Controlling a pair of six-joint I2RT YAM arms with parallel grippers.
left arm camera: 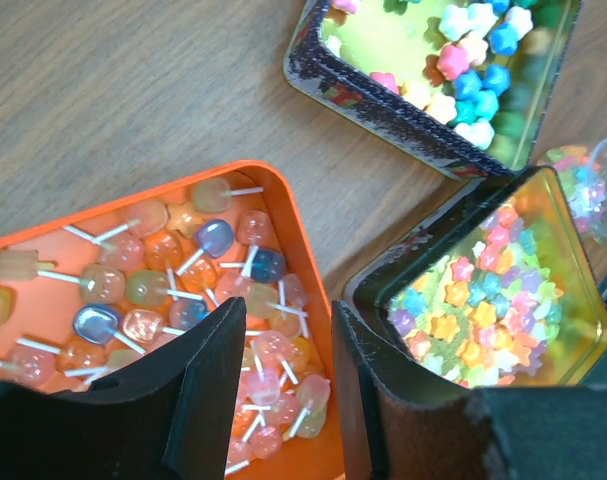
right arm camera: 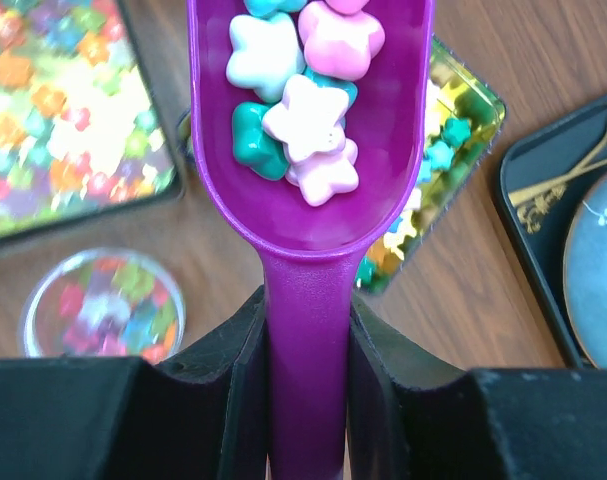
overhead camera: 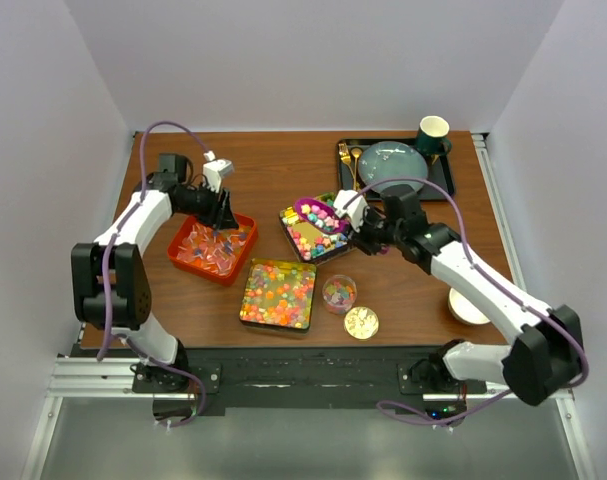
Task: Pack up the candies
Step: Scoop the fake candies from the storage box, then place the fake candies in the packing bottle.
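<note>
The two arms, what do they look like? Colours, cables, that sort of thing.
Both the left arm and the right arm have white tubular links with chunky black joints. A purple cable loops along each. The fingers are matte black, blocky wedges.

Left black two-finger gripper (overhead camera: 221, 212), jaws partly apart, aimed 4 o'clock, right black two-finger gripper (overhead camera: 366, 236), clamped on purple plastic scoop (right arm camera: 308, 238), aimed 10 o'clock

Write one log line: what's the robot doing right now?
right fingers: shut on scoop | load: stars, over tin | left fingers: open, over orange tray
</note>
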